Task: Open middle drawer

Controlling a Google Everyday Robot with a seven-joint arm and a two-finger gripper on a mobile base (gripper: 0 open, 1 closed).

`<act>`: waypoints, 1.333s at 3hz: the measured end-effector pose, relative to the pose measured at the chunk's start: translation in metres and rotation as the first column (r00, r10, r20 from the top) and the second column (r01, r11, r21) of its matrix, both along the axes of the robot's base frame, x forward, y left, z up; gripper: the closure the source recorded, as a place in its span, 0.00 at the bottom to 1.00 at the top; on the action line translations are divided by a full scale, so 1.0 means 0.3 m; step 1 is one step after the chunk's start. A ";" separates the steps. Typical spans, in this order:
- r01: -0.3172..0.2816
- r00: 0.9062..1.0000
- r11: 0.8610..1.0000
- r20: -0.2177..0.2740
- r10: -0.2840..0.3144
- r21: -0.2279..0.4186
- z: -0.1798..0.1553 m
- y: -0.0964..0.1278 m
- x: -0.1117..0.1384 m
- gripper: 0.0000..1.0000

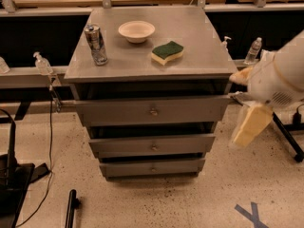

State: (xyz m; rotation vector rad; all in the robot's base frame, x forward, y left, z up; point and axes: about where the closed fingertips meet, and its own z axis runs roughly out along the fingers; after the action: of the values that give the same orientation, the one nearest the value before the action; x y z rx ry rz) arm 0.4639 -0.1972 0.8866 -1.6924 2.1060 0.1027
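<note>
The grey metal cabinet (142,56) has three drawers, one above another. The middle drawer (118,145) has a slim wide front and a small round knob (154,147), and it sits pushed in about level with the others. The taller top drawer (114,111) is above it and the slimmest bottom drawer (128,167) is below. My gripper (248,126), pale yellow on a white arm (280,77), hangs to the right of the cabinet at about the height of the top and middle drawers. It is clear of the fronts and touches nothing.
On the cabinet top stand a metal can (96,43), a white bowl (136,31) and a green-and-yellow sponge (167,52). Small bottles (42,63) (254,50) sit on rails at both sides. A black stand (12,175) and cables lie on the floor at left, and a blue tape cross (251,215) is at right.
</note>
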 end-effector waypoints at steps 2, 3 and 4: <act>-0.100 0.994 0.983 0.067 0.090 0.156 -0.276 0.134 0.138 0.00; -0.099 0.994 0.981 0.069 0.089 0.164 -0.313 0.144 0.098 0.00; -0.096 0.991 0.967 0.113 0.071 0.236 -0.463 0.183 0.101 0.00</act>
State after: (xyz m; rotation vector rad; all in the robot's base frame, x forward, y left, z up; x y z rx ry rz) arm 0.4941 -0.1425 0.7476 -1.6043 1.8639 0.2794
